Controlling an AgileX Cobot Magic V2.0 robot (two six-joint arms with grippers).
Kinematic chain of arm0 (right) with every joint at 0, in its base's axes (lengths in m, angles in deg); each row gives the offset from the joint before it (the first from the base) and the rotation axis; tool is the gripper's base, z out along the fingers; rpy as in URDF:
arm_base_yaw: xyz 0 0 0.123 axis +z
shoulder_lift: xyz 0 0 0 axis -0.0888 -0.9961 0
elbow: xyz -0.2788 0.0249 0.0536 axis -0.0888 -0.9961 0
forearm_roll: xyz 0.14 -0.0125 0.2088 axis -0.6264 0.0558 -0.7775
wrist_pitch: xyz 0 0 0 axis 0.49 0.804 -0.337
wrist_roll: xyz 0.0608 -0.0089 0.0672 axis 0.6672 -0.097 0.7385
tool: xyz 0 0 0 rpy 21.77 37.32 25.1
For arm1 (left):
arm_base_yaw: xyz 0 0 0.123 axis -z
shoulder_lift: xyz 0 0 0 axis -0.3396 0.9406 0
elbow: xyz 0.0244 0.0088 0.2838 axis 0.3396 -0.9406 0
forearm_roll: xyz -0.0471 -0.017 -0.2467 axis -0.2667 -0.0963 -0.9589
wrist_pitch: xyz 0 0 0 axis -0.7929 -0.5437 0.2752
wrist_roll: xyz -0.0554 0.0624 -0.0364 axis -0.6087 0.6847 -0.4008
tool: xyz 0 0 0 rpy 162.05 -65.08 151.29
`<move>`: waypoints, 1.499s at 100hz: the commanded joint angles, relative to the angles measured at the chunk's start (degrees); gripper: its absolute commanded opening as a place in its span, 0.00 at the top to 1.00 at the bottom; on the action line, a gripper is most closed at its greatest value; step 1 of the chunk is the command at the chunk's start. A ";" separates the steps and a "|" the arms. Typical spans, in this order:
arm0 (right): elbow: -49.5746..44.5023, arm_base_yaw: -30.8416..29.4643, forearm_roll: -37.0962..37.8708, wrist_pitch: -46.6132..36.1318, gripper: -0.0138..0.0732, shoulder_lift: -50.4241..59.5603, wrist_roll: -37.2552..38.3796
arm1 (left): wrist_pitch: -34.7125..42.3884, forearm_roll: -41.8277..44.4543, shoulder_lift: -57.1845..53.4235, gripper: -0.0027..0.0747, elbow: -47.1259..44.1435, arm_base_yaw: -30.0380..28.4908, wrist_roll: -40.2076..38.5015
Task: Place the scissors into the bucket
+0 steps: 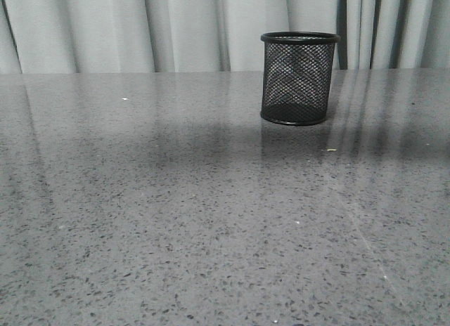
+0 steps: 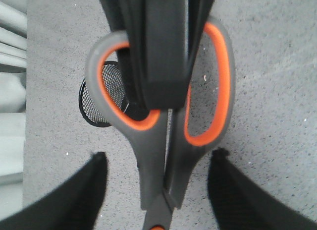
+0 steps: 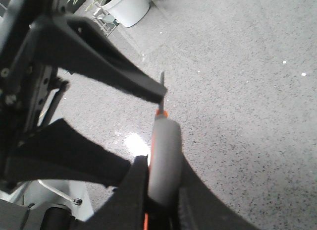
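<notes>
Filling most of the front view, we see a speckled grey stone-look tabletop (image 1: 176,235), glossy enough to carry pale streaks of reflection. Behind it hang light grey curtains (image 1: 105,31) in vertical folds. In the right wrist view we also find a potted plant (image 3: 126,7) in a white pot, standing at the far edge of the same kind of speckled grey ground.

The bucket (image 1: 299,76), a black wire-mesh cup, stands upright toward the table's far right, near the curtains; neither arm shows in the front view. The left wrist view shows the mesh cup (image 2: 96,103) below, partly behind a handle loop.

The right gripper (image 3: 163,165) is clenched on the scissors (image 2: 153,155) at their grey, orange-lined handles, holding them in the air above the table. The left gripper (image 2: 158,155) is released, its fingers (image 2: 74,200) spread on either side of the scissors and apart from them.

A white speck (image 1: 124,98) and a yellowish crumb (image 1: 331,150) lie on the tabletop.
</notes>
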 commanded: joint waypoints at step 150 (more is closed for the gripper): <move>33.88 -2.96 58.24 15.88 0.89 -6.44 34.45 | 2.43 -16.86 -13.80 0.43 1.94 -29.57 -30.65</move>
